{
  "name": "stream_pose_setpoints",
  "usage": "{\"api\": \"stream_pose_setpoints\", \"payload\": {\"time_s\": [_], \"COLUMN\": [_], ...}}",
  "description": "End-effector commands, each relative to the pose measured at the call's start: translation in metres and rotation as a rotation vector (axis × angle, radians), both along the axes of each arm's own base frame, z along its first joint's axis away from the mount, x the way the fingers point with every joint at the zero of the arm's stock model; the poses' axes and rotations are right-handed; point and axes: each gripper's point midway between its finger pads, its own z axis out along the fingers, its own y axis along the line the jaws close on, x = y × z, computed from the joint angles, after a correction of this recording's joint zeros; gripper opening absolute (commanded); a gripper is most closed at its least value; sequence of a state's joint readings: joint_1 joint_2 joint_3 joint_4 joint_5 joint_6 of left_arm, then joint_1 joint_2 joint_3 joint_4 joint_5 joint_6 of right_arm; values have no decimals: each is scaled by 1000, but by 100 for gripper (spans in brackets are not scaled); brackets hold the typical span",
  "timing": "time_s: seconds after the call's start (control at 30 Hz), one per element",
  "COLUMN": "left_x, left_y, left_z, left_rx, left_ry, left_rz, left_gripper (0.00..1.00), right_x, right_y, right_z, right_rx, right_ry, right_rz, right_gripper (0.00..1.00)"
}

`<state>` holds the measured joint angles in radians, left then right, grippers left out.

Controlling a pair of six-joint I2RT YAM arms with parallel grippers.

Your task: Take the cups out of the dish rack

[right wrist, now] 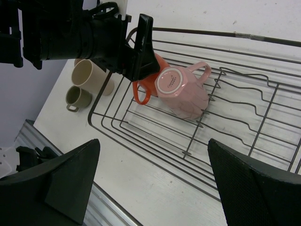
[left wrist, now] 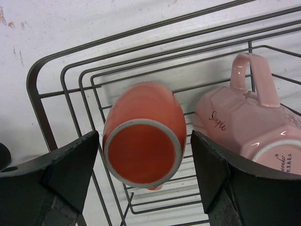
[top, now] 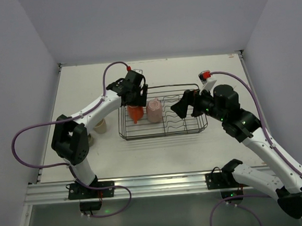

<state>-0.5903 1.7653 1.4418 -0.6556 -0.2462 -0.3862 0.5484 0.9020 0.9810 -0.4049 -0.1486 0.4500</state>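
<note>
The left gripper (top: 137,99) hangs over the left end of the dish rack (top: 163,135), jaws open and straddling the orange cup (left wrist: 142,149). In the left wrist view 1 finger (left wrist: 70,172) sits on the cup's left and the other on its right, each with a thin gap, so nothing is clamped. The orange cup lies tipped in the rack with its base turned toward that camera. Just to its right in the rack lies the pink cup (left wrist: 244,120), on its side, handle up.

The right gripper (right wrist: 153,142) hovers above the right part of the rack, over the wavy dividers (right wrist: 244,101), jaws spread wide and holding nothing.

2 cups stand upright on the table (top: 159,154) left of the rack, outside it: the cream cup (right wrist: 89,75), and the smaller olive cup (right wrist: 77,98) just nearer than it.
</note>
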Motion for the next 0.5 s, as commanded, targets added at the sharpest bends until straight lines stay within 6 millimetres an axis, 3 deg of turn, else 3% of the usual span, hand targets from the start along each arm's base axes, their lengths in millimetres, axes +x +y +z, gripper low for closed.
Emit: {"api": "stream_pose_setpoints", "payload": {"time_s": [0.0,0.47], "left_x": [2,0], "left_y": [3,5], "left_z": [3,-5], "left_rx": [8,16], "left_ry": [-18,-3], "left_rz": [37,37], "left_gripper": [83,83], "right_x": [3,2], "right_y": [-1,-1], "right_z": [1,-1], "right_rx": [-7,-6], "right_ry": [-20,-14], "right_rz": [-3,-1], "right_gripper": [99,99]}}
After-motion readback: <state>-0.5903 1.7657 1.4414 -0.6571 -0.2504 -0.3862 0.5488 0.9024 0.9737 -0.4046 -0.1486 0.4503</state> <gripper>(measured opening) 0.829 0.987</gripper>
